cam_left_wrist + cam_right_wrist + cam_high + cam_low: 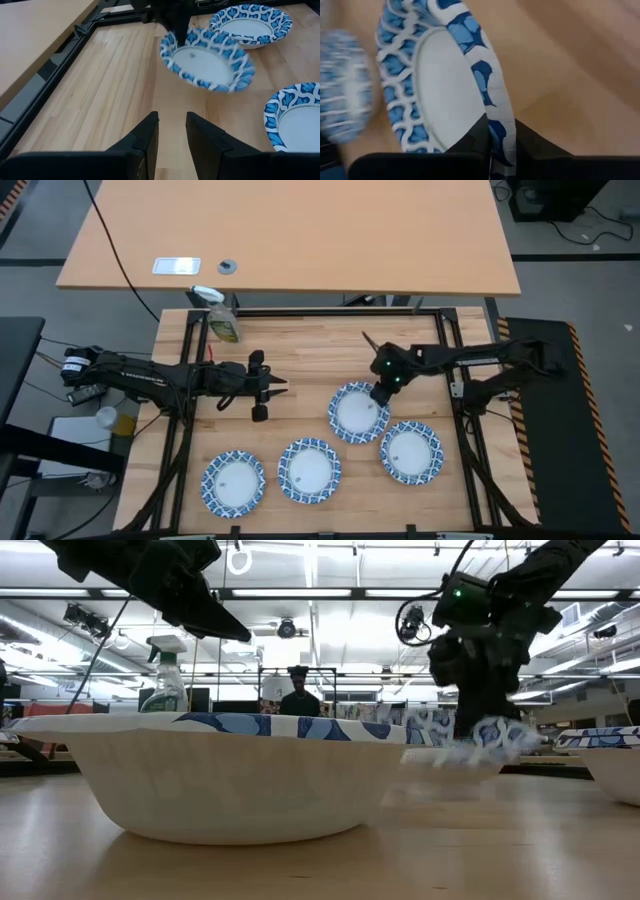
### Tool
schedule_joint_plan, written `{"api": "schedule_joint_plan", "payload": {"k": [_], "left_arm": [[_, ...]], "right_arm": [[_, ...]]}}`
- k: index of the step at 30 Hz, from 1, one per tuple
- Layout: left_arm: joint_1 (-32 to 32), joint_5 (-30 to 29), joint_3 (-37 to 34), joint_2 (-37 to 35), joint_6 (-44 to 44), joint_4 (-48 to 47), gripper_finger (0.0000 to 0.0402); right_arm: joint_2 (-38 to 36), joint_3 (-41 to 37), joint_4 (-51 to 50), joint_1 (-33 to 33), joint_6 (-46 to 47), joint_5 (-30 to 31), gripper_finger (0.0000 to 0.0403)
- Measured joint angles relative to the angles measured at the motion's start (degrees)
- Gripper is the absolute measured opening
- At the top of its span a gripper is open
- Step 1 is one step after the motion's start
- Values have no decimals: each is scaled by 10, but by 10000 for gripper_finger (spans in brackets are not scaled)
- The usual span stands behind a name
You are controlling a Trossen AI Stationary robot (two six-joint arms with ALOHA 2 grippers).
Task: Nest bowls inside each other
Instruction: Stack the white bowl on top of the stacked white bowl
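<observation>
Four blue-and-white rimmed bowls show on the wooden table. Two lie near the front edge (pixel 236 483) (pixel 309 470), and one sits at the right (pixel 410 451). The fourth bowl (pixel 358 411) is in the middle, with my right gripper (pixel 380 393) shut on its rim. It shows tilted in the left wrist view (pixel 207 59). My left gripper (pixel 278 387) hovers open left of that bowl, with nothing between its fingers (pixel 171 135). My right gripper pinches the bowl's patterned rim (pixel 501 131) at its far right side, one finger inside the bowl and one outside. The fingers slant down from the far right. The bowl is tilted, held side up; I cannot tell whether its other side touches the table.
A green-and-white spray bottle (pixel 222 315) stands at the far left corner of the table. A black frame (pixel 440 320) runs around the table's edges. Bare wood lies between the left gripper and the bottle. A person (pixel 297 692) stands far behind the table.
</observation>
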Motion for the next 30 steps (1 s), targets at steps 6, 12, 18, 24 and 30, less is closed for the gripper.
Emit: {"api": "schedule_joint_plan", "payload": {"k": [6,12,18,24,30], "left_arm": [[0,0,0,0,8,0,105],[0,0,0,0,9,0,105],[0,0,0,0,10,1,105],[0,0,0,0,10,3,105],[0,0,0,0,2,3,105]], "right_arm": [[-55,0,3,-12,28,-110,50],[-107,0,-48,-9,49,-228,50],[-161,0,-231,9,-5,-259,50],[-180,0,-338,53,-36,-152,50],[-160,0,-340,103,-51,-139,51]]}}
